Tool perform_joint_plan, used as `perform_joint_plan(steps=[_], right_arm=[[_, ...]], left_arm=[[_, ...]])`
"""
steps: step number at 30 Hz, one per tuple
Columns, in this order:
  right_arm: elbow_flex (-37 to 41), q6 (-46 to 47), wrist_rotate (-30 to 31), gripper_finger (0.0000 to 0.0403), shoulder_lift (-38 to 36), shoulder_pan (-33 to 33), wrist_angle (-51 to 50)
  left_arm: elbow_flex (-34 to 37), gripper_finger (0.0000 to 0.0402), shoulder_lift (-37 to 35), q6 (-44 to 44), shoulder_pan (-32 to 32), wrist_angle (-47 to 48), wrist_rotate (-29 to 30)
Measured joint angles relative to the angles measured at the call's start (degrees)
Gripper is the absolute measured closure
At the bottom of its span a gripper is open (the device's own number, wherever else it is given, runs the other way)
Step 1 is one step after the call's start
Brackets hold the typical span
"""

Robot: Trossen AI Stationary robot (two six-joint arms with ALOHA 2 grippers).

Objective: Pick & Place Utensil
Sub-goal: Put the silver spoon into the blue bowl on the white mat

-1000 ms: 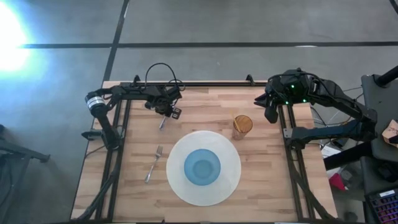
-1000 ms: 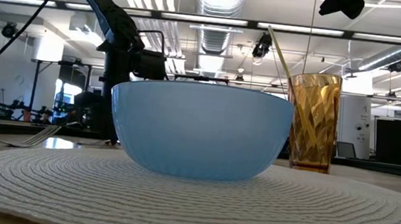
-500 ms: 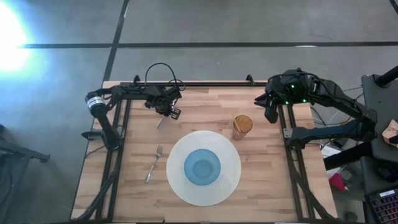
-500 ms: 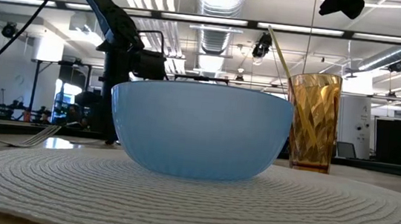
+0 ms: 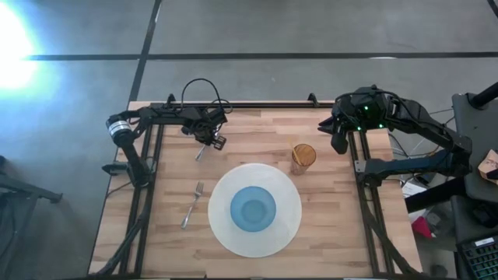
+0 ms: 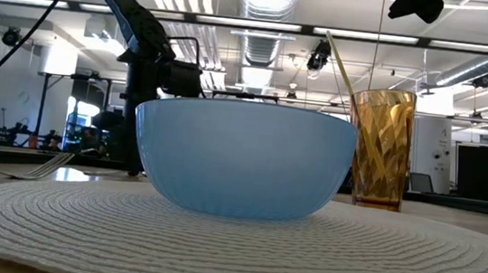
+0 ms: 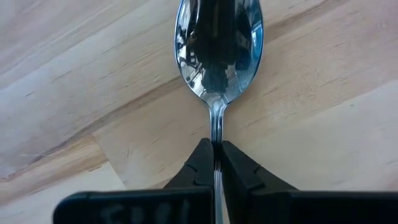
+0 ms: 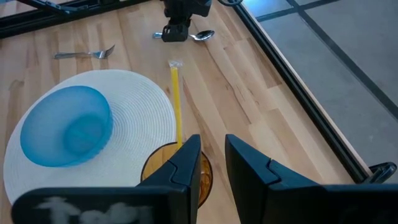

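A shiny metal spoon [image 7: 217,50] sits on the far left part of the wooden table, seen small in the high view as spoon [image 5: 199,153]. My left gripper [image 7: 216,148] stands over it, shut on its handle; from above this is left gripper [image 5: 215,141]. My right gripper [image 8: 211,155] is open and touches nothing, waiting above the far right side as right gripper [image 5: 339,140], beyond an amber cup [image 5: 303,158]. A fork [image 5: 193,204] lies flat on the wood left of the placemat. My left gripper pinches the spoon's handle at its neck [image 7: 216,129], just behind the bowl, between the two fingers. They come from above, pointing down, one on each side of the handle. The end of the handle sticks out behind the fingers. The bowl is close to the wood; lifted or resting, I cannot tell.
A round white woven placemat [image 5: 286,229] carries a blue bowl [image 5: 254,208] in the middle of the table. The amber cup with a yellow straw [image 8: 176,102] stands at the mat's far right rim. Bare wood lies between the spoon, the fork [image 8: 84,54] and the mat.
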State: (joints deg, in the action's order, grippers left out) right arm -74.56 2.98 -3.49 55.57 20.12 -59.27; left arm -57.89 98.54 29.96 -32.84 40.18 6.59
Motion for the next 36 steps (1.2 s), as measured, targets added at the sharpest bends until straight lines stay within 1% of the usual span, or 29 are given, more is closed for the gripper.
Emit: perform_joint_plan(steps=[16,24,33,36], right_arm=[[0.00,0.46,0.00,0.0335,0.00,0.00,-0.07],[0.00,0.46,0.00,0.0335,0.00,-0.01,-0.07],[0.00,0.46,0.00,0.0335,0.00,0.00,-0.09],[0.00,0.46,0.00,0.0335,0.00,-0.02,-0.11]], left_arm=[[0.04,0.0400,-0.17,-3.08,0.03,-0.11,0.63],[-0.10,0.0400,-0.48,-3.90,0.00,-0.15,2.28],[-0.33,0.0401,-5.05,-6.36,0.11,-0.04,2.42],[-0.79,0.0401,-7.50,-7.60,0.75,2.17,2.35]])
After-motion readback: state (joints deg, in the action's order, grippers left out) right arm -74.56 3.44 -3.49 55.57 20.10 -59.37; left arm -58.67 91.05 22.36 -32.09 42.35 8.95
